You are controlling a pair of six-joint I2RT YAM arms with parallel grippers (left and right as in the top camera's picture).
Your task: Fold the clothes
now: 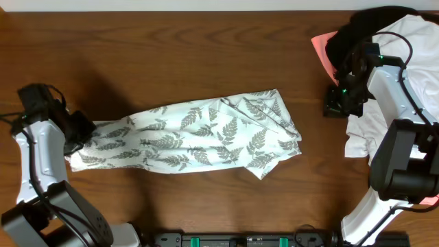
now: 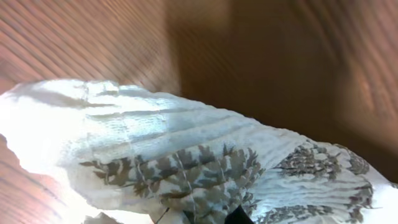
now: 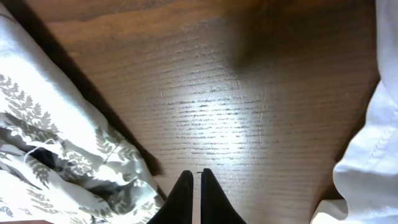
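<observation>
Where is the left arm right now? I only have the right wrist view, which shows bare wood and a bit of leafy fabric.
Observer: The left fingers are at the far left end of the fern shirt, shut on its narrow tip.
Operator: How does the shirt lie overall?
Observer: It is stretched in a long band across the table, with its wider, crumpled end toward your right fingers.
Operator: What is the white cloth beside me?
Observer: A plain white garment, piled with a black one and a pink one.
</observation>
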